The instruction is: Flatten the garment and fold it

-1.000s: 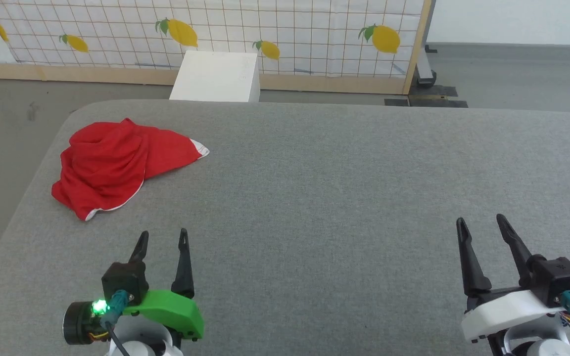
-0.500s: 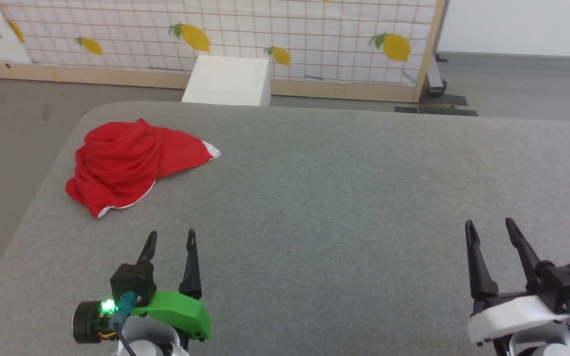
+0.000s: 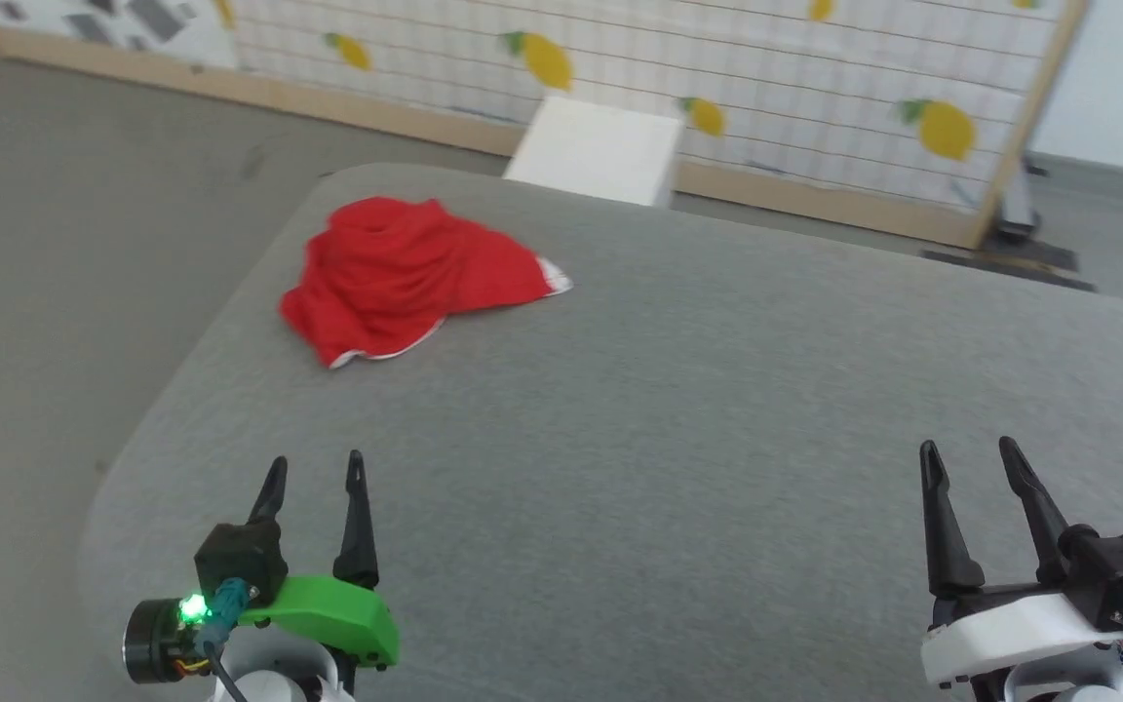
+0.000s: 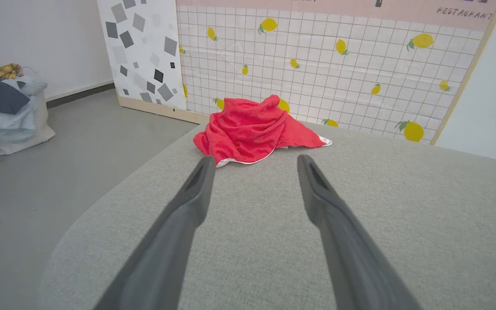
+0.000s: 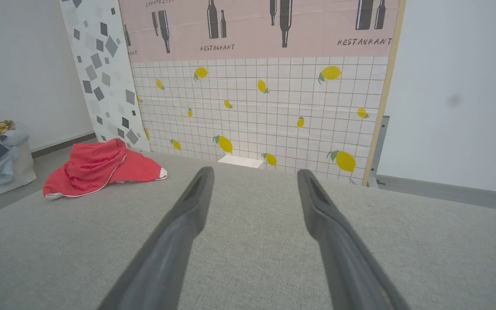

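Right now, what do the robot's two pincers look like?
Both have two long, dark, tapering fingers on a black block with a teal plug. The left pincer wears a bright green cover and a lit green light; the right pincer wears a white cover.

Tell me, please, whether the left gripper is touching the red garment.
Apart. The head view shows the left gripper, jaws open, well short of the garment, with a stretch of bare grey surface between them.

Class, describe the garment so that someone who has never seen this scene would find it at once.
Start at the wide grey table. Near its far left corner lies the garment, a crumpled heap. It alone is bright red with white trim.
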{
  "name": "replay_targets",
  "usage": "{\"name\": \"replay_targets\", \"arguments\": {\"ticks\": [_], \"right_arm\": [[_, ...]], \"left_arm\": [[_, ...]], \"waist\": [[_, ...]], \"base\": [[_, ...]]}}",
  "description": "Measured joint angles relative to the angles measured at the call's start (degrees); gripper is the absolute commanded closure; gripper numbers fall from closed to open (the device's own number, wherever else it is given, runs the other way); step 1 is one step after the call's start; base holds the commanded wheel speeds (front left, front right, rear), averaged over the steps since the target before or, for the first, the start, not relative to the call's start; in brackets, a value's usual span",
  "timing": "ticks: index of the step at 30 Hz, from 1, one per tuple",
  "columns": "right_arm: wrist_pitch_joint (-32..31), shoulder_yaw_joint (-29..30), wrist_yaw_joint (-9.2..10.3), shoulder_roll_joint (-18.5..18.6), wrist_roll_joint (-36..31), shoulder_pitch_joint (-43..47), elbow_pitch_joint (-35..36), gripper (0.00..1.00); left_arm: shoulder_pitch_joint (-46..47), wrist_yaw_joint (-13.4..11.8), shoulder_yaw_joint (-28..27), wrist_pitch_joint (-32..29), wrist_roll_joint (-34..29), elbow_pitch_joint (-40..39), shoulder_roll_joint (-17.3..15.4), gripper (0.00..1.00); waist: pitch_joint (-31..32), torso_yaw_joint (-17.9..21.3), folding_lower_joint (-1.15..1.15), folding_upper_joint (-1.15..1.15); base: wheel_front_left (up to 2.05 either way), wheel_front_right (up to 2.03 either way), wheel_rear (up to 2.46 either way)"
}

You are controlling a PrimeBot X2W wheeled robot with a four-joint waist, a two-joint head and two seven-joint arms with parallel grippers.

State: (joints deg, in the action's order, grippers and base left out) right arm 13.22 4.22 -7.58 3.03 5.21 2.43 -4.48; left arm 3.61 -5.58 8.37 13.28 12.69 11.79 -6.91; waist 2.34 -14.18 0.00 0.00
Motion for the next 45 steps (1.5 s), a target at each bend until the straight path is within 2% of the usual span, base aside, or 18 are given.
{"name": "replay_targets", "arguments": {"ticks": [13, 20, 31, 35, 37, 41, 45], "right_arm": [[1.44, -0.14, 0.0, -0.07, 0.35, -0.24, -0.21, 0.0], [1.44, -0.38, 0.0, -0.08, 0.35, -0.48, -0.34, 0.0], [1.44, 0.14, 0.0, -0.1, 0.42, -0.48, -0.63, 0.0], [1.44, -0.05, 0.0, -0.12, 0.41, -1.04, -0.21, 0.0], [1.44, -0.08, 0.0, -0.12, 0.31, -1.83, 0.24, 0.0], [1.45, 0.04, 0.0, -0.13, 0.2, -3.7, 1.34, 0.0], [1.45, -0.85, 0.0, -0.13, -0.15, -6.85, 2.25, 0.0]], "left_arm": [[-0.01, -1.12, -0.27, 1.29, 1.45, 0.08, -0.7, 0.0], [-0.03, -1.35, -0.48, 1.43, 1.45, 0.03, -0.69, 0.0], [0.01, -1.6, -1.49, 1.45, 2.34, -0.77, -0.2, 0.0], [1.71, -0.63, -2.26, 1.45, 4.33, -0.57, -0.07, 0.0], [4.26, 0.04, -2.69, 1.19, 5.06, -0.31, -0.2, 0.0], [14.04, 1.62, -3.96, -3.32, 7.88, 0.16, -1.27, 0.0], [24.75, 3.52, -4.86, -9.21, 8.96, 0.82, -4.52, 0.0]], "waist": [[-0.83, -13.14, 0.0, 0.0], [-1.63, -16.73, 0.0, 0.0], [-2.13, -15.07, 0.0, 0.0], [-3.31, -14.13, 0.0, 0.0], [-4.2, -13.54, 0.0, 0.0], [-7.4, -11.6, 0.0, 0.0], [-11.0, -9.39, 0.0, 0.0]], "base": [[0.0, 0.0, 0.0], [0.0, 0.0, 0.0], [0.0, 0.0, 0.0], [0.0, 0.0, 0.0], [0.0, 0.0, 0.0], [0.0, 0.0, 0.0], [0.0, 0.0, 0.0]]}}
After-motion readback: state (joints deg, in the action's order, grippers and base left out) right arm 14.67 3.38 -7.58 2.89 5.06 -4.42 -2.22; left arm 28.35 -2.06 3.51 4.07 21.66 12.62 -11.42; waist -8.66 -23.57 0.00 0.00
